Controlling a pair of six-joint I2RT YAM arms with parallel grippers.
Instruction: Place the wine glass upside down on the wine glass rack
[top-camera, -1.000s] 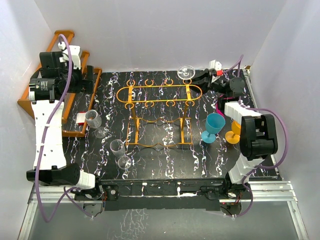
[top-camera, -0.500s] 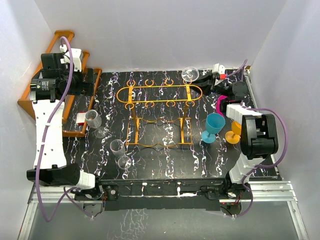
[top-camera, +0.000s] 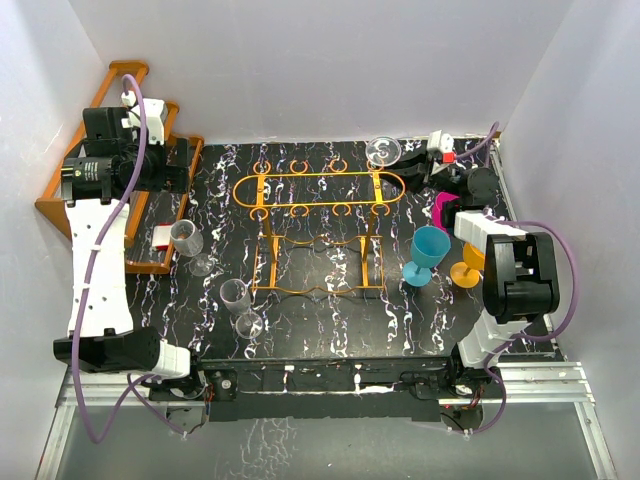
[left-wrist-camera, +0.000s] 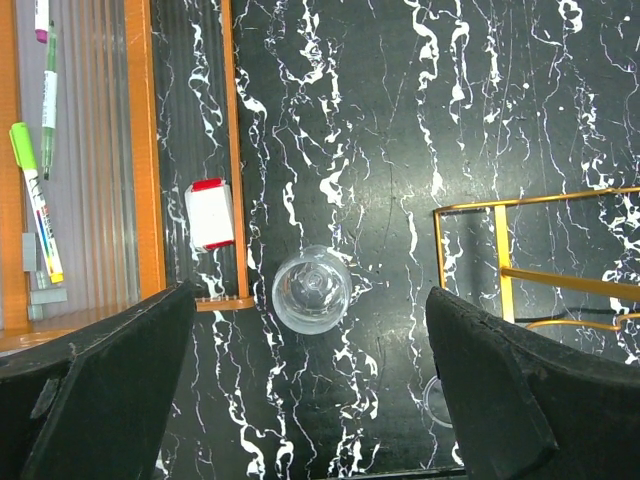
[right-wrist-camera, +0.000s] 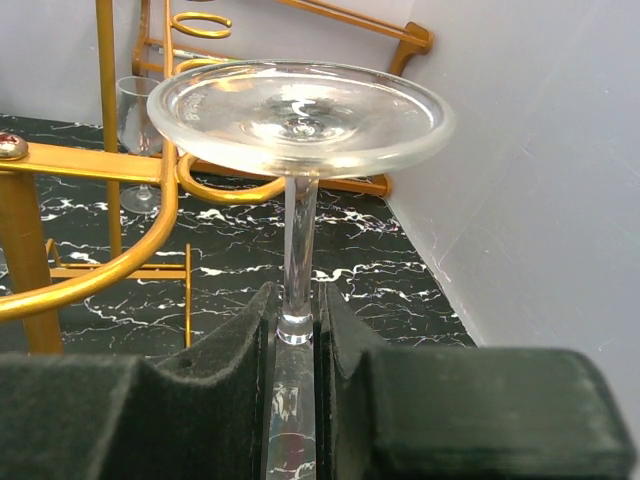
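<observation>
Black-padded right end effector (right-wrist-camera: 297, 320): clamped on the wine glass (right-wrist-camera: 295, 115) stem, foot upward, so I judge it inverted for hanging.
Wine glass rack (right-wrist-camera: 95, 160): loop just left of that foot.
Left end effector (left-wrist-camera: 308, 296): spread wide above an empty clear glass (left-wrist-camera: 314, 288).
Orange tray (left-wrist-camera: 145, 150): to its left, holding markers (left-wrist-camera: 35, 215).

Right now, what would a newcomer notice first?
The right tool pinching an upside-down clear wine glass by its stem, at the far right end of the orange-gold wire rack. Next, the teal goblet standing right of the rack, and the left tool open above another clear glass.
</observation>
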